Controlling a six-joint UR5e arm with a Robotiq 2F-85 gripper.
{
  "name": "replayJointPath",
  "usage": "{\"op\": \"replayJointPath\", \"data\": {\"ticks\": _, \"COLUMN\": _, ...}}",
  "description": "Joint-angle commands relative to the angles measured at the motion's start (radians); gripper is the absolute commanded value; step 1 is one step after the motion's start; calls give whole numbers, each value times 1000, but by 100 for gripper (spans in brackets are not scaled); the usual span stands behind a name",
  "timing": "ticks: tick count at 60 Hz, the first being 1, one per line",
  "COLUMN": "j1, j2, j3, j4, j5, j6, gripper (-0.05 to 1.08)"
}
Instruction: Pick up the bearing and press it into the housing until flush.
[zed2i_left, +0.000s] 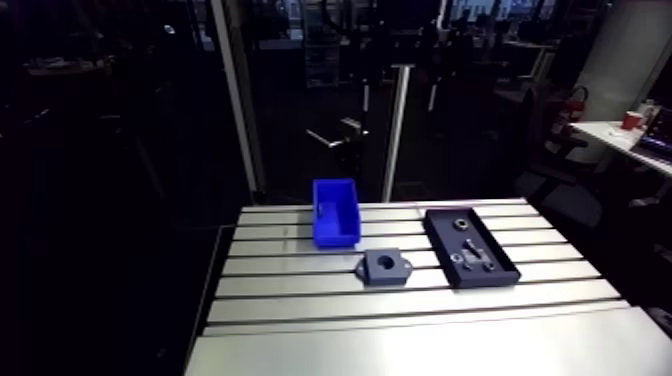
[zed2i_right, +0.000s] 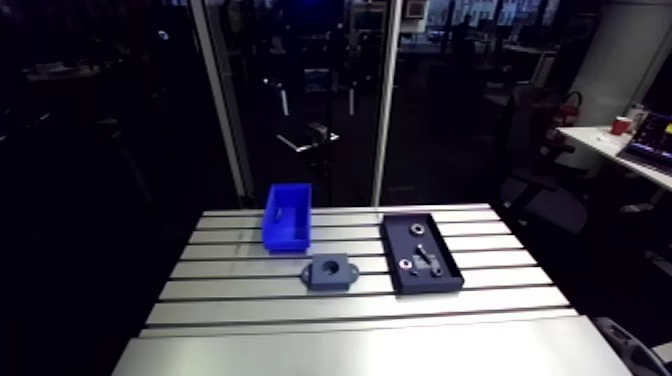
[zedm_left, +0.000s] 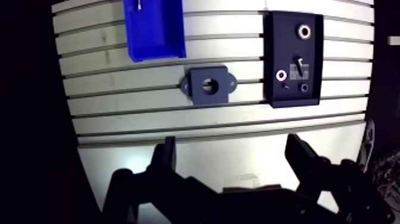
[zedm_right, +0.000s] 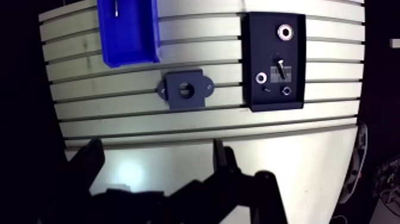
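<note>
The pincer (zedm_left: 232, 143) hangs released over the slotted aluminium counter (zedm_left: 119, 119), its two dark, angular fingers (zedm_left: 168, 156) spread wide with only bare ribbed metal between them. Ahead of it lies the housing (zedm_left: 208, 86), a matt dark-grey block with small lugs on two opposite sides and a round bore through its middle.

The bearing (zedm_left: 305, 30), a ring with a bright rim, rests apart from the housing in a flat black rectangular tray (zedm_left: 280, 42), at the tray's end farthest from the pincer. The tray lies beside the housing, near it but not touching. Two smaller rings (zedm_left: 281, 75) and some small parts, too small to tell, sit in the tray's half nearer the housing. A glossy blue plastic bin (zedm_left: 153, 30), open-topped, stands just beyond the housing on the side away from the tray.

Only the wrist view shows the pincer, and it looks straight down into the bore. The arm view shows the bin's upright walls, the tray's low raised rim and the housing's thickness.
</note>
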Motion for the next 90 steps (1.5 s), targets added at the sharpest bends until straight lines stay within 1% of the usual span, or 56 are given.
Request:
{"op": "replayJointPath", "data": {"ticks": 1, "j1": 2, "j2": -123, "j3": 57, "j4": 72, "j5": -26, "j6": -32, "gripper": 1}}
{"op": "replayJointPath", "data": {"ticks": 40, "j1": 2, "j2": -134, "j3": 61, "j4": 76, "j5": -28, "j6": -35, "gripper": 1}}
{"op": "replayJointPath", "data": {"ticks": 47, "j1": -4, "j2": -134, "j3": 67, "j4": 62, "j5": -28, "j6": -79, "gripper": 1}}
{"op": "replayJointPath", "data": {"ticks": 53, "j1": -29, "j2": -131, "j3": 69, "j4": 62, "j5": -29, "j6": -114, "gripper": 1}}
{"op": "replayJointPath", "data": {"ticks": 56, "j1": -59, "j2": -125, "j3": 69, "j4": 59, "j5": -28, "j6": -124, "gripper": 1}}
{"op": "replayJointPath", "data": {"ticks": 57, "j1": -59, "j2": -125, "j3": 69, "j4": 59, "j5": -28, "j6": -124, "gripper": 1}}
{"op": "replayJointPath", "data": {"ticks": 59, "j1": -84, "j2": -117, "j3": 69, "j4": 48, "j5": -25, "j6": -136, "gripper": 1}}
{"op": "replayJointPath", "data": {"ticks": 66, "j1": -99, "j2": -99, "j3": 70, "j4": 7, "j5": -23, "j6": -199, "gripper": 1}}
{"op": "replayJointPath", "data": {"ticks": 68, "j1": -115, "j2": -90, "j3": 71, "j4": -16, "j5": -20, "j6": -234, "gripper": 1}}
{"op": "replayJointPath", "data": {"ticks": 73, "j1": -136, "j2": -75, "j3": 71, "j4": -34, "j5": -20, "j6": -252, "gripper": 1}}
{"op": "replayJointPath", "data": {"ticks": 76, "j1": -162, "j2": -54, "j3": 68, "j4": -52, "j5": -18, "j6": -259, "gripper": 1}}
{"op": "replayJointPath", "data": {"ticks": 80, "j1": -181, "j2": -34, "j3": 66, "j4": -74, "j5": -18, "j6": -269, "gripper": 1}}
{"op": "replayJointPath", "data": {"ticks": 83, "j1": -189, "j2": -20, "j3": 65, "j4": -89, "j5": -18, "j6": -276, "gripper": 1}}
{"op": "replayJointPath", "data": {"ticks": 85, "j1": -199, "j2": 5, "j3": 65, "j4": -124, "j5": -18, "j6": -299, "gripper": 1}}
{"op": "replayJointPath", "data": {"ticks": 90, "j1": -205, "j2": 30, "j3": 59, "j4": -150, "j5": -15, "j6": -314, "gripper": 1}}
